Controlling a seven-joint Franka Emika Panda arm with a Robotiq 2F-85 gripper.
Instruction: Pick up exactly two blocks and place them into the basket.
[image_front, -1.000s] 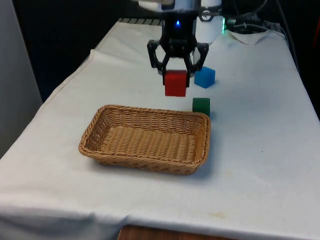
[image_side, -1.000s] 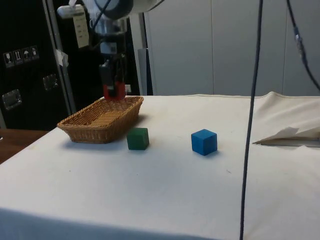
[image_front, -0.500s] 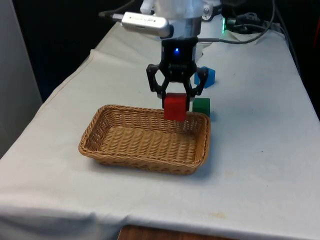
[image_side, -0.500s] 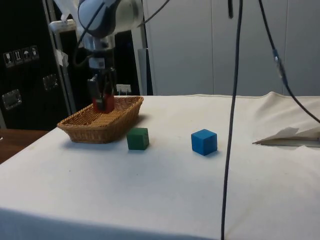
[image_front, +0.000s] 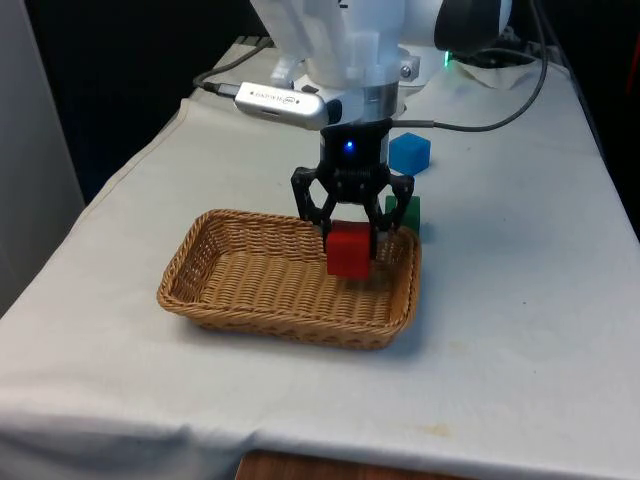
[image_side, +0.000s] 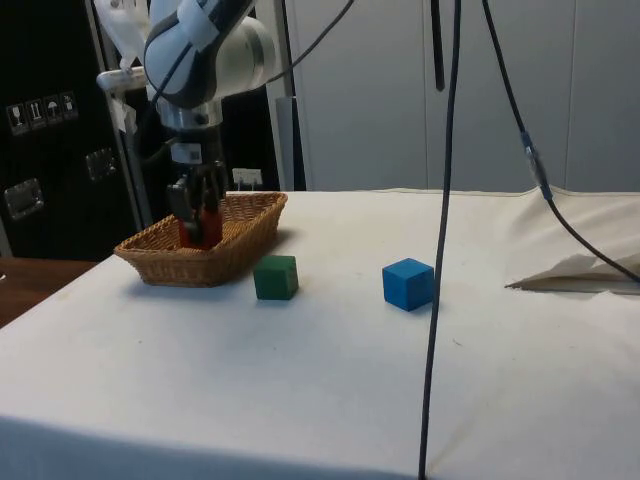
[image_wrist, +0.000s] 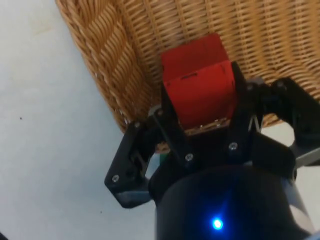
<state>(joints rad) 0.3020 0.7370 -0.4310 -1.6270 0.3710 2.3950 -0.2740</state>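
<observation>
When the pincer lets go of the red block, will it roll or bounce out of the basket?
Probably not. The red block is a flat-faced cube, so it should settle, not roll. The pincer holds it low inside the basket, so the drop looks short; it sits near one wall.

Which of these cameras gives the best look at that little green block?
The side view: the green block stands whole on the white cloth, just outside the basket. In the front view the tool holding the red block covers part of the green block. The wrist view shows at most a green sliver.
</observation>
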